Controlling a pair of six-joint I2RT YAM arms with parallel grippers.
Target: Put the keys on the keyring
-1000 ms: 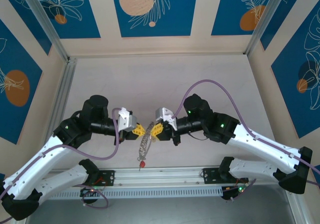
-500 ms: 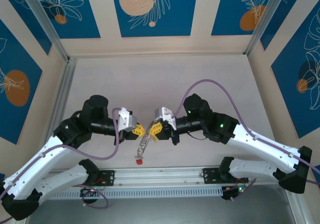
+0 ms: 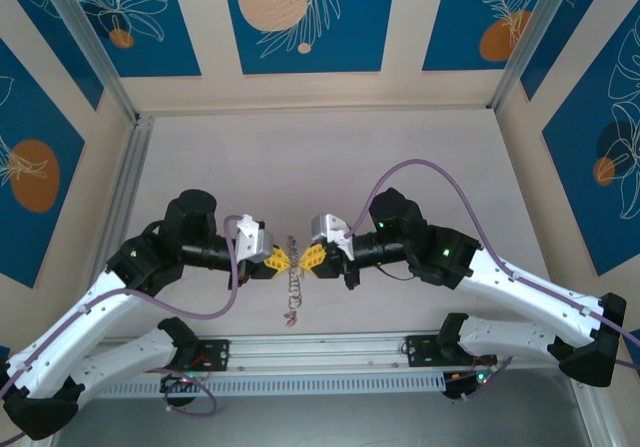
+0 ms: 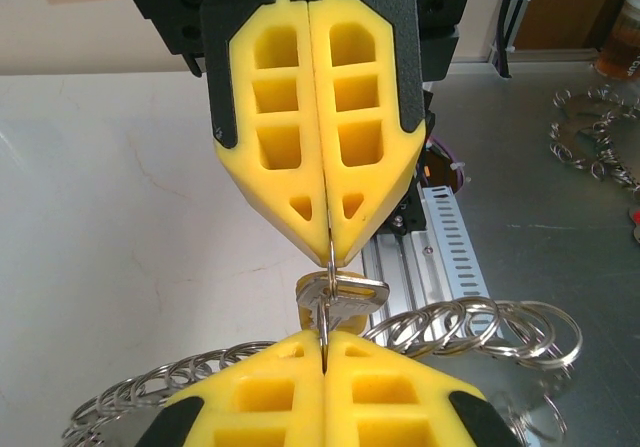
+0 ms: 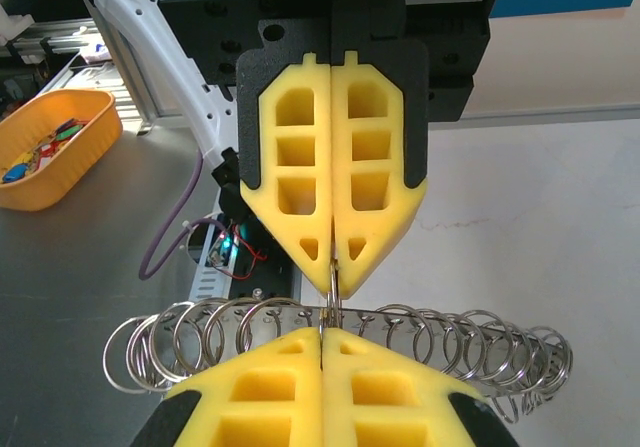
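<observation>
My two grippers meet tip to tip above the table's near middle, the left gripper (image 3: 283,259) and the right gripper (image 3: 310,257) both shut. In the left wrist view my left gripper (image 4: 323,342) pinches a thin metal ring seen edge-on, the keyring (image 4: 329,267). The right gripper (image 4: 330,252) clamps its other side. A silver key (image 4: 350,292) with a yellow head hangs on that ring between the tips. In the right wrist view the right gripper (image 5: 322,332) faces the left gripper (image 5: 333,267) on the same keyring (image 5: 331,287). A string of small rings (image 3: 292,287) dangles below.
An orange tray (image 5: 50,147) holding coloured keys sits off the table to one side. Another heap of rings (image 4: 590,147) lies on the metal surface. An aluminium rail (image 3: 320,352) runs along the near edge, and frame posts (image 3: 120,197) stand at both sides.
The dangling string of rings swung left and back and now hangs straighter under the tips. Both grippers stay shut and have barely shifted.
</observation>
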